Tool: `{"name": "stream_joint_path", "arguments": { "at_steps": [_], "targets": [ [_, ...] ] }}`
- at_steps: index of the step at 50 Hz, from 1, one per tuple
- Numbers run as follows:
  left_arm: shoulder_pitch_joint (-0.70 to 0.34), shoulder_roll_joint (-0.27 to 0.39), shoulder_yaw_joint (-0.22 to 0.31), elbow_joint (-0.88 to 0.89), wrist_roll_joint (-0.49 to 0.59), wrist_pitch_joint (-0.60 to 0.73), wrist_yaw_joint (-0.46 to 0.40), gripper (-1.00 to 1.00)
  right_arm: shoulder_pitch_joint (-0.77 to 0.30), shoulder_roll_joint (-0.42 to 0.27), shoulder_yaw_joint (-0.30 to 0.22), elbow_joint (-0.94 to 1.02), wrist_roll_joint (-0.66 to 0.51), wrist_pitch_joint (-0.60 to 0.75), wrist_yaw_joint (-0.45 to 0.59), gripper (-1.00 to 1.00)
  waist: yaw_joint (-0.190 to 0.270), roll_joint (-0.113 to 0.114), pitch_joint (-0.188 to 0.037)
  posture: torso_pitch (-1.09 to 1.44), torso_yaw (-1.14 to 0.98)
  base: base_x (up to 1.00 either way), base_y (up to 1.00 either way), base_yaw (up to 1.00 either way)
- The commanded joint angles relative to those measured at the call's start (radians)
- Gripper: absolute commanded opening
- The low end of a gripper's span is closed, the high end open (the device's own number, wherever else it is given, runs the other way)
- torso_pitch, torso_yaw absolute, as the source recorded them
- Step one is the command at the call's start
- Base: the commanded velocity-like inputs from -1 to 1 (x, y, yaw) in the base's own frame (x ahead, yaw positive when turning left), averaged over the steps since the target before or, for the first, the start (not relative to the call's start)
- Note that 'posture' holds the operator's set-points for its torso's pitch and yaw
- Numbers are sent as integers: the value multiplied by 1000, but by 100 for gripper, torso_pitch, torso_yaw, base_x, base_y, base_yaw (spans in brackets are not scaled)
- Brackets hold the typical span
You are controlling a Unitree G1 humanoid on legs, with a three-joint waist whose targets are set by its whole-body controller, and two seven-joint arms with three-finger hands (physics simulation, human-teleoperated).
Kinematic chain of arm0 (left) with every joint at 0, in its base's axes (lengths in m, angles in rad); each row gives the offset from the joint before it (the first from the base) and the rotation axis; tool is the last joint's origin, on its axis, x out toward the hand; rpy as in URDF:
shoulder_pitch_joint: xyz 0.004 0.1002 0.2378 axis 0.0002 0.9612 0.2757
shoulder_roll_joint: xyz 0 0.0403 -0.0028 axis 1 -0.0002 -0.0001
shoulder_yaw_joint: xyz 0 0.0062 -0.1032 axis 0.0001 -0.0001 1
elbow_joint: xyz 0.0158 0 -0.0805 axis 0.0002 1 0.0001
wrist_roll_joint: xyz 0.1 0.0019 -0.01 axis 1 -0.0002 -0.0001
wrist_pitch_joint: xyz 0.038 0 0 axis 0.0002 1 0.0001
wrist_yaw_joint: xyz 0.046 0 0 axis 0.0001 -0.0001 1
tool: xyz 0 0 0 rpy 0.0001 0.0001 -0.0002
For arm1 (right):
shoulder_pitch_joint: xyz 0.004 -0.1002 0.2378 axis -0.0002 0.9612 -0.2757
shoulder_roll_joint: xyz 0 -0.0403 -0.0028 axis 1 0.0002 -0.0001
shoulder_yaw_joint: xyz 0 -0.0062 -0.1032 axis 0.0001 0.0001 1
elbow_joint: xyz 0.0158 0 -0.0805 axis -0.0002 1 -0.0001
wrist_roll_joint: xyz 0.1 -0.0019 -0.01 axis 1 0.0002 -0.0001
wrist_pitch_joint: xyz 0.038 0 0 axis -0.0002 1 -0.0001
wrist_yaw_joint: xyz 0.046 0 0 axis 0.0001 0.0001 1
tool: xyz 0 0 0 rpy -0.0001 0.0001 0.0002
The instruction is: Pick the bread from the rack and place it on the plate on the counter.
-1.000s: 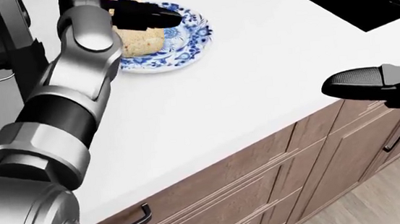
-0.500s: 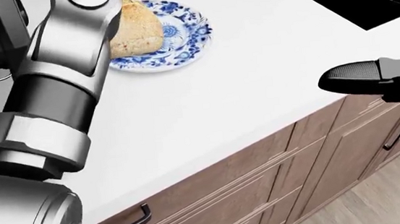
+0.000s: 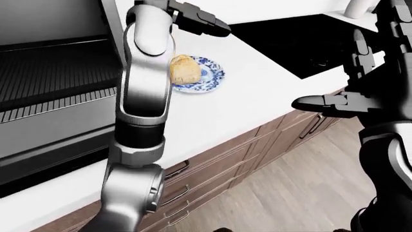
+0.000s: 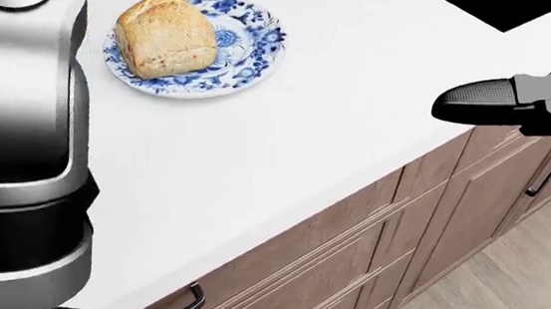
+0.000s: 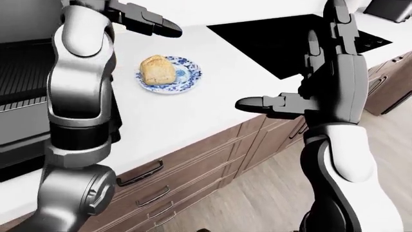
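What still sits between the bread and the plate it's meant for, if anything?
Nothing visible does. The bread already rests on the blue-patterned plate on the white counter. The left hand is raised above it with open fingers, apart from the loaf; the right hand hangs off the counter's edge.

The bread [image 5: 158, 69] sits on the blue-patterned plate [image 5: 187, 77], which lies on the white counter [image 5: 212, 96]. The left hand [image 5: 145, 19] hangs above and to the left of the plate, fingers spread and holding nothing. The right hand [image 5: 270, 105] hovers at the counter's near edge with one finger pointing left and the others pointing forward. A black cooktop [image 5: 283, 43] lies to the right, and wooden drawers [image 5: 187, 169] run beneath the counter.
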Motion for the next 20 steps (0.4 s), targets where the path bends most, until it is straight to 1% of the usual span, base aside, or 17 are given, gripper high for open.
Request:
{"name": "stream_joint_path", "arguments": {
  "at_steps": [1,5,11,17,18,20],
  "targets": [
    [-35,13,5,-63,14,18,-21,100,-25,-13,-11,-19,-7,-27,1,100,-1,0,-28,10,-43,0,0,0],
    [-38,28,11,-133,29,67,-48,100,-31,-11,-2,-9,-19,-33,4,100,-2,1,-26,10,-43,0,0,0],
    [-37,56,17,-218,48,132,-89,100,-43,-15,-9,-10,-16,-20,8,100,-2,2,-23,10,-43,0,0,0],
    [-14,82,28,-281,61,161,-125,100,-50,-17,-3,-2,-19,-24,8,100,-3,3,-21,10,-43,0,0,0],
    [-10,87,30,-294,56,162,-138,100,-51,-15,4,-1,-25,-25,7,100,-3,4,-21,10,-43,0,0,0],
    [-5,98,32,-313,57,172,-160,100,-53,-16,0,1,-23,-24,10,100,-4,5,-20,10,-43,0,0,0]
  ]
}}
